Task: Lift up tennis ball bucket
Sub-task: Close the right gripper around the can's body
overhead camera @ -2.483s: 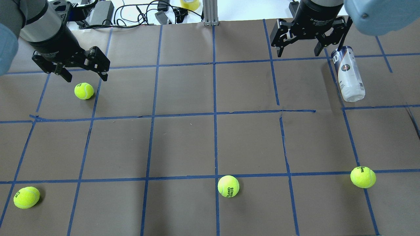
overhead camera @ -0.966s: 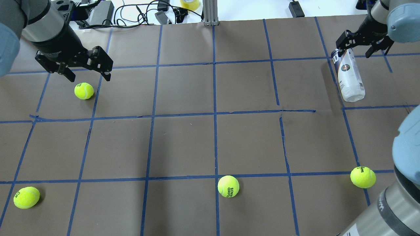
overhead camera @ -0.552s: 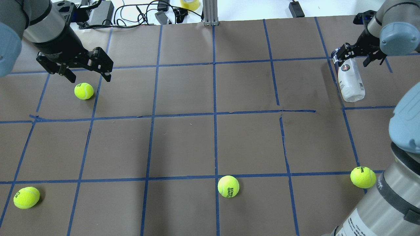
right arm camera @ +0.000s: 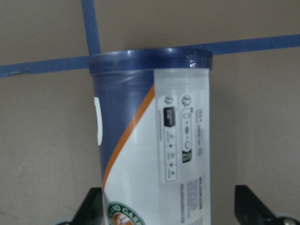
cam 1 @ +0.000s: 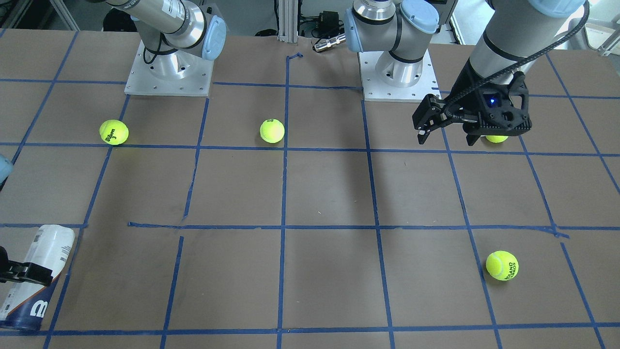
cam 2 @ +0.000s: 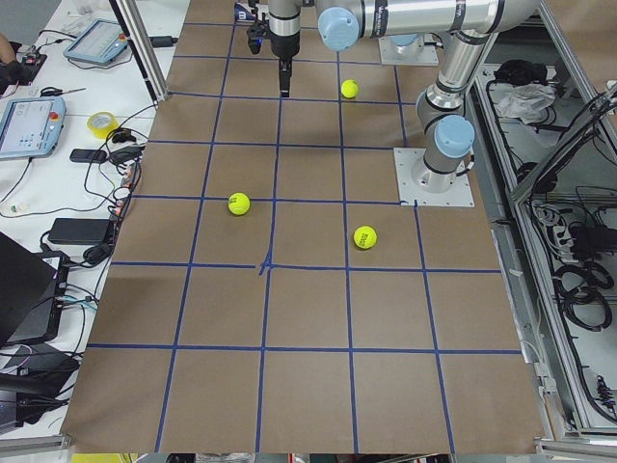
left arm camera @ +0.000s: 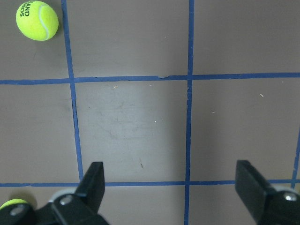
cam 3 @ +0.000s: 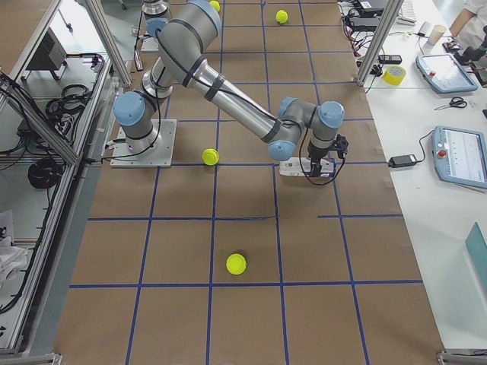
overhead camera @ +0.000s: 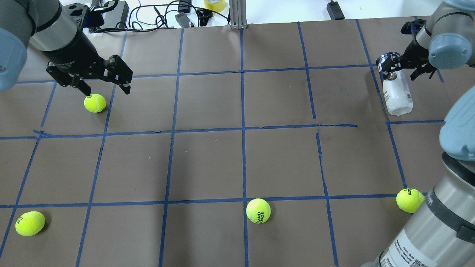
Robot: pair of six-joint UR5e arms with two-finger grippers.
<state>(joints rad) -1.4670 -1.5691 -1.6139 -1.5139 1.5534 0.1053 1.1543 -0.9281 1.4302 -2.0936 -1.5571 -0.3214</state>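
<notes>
Your right gripper (overhead camera: 403, 68) is released, jaws straddling the tennis ball bucket (overhead camera: 397, 94) lying at overhead 2 o'clock. Your left gripper (overhead camera: 107, 89) is released too, by the tennis ball (overhead camera: 95, 102) at 10 o'clock.

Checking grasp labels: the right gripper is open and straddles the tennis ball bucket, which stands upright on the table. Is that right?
Not quite. The tennis ball bucket lies on its side on the table, not upright; the overhead exterior view shows it stretched out flat. The rest holds: the right gripper is open and straddles it.
</notes>
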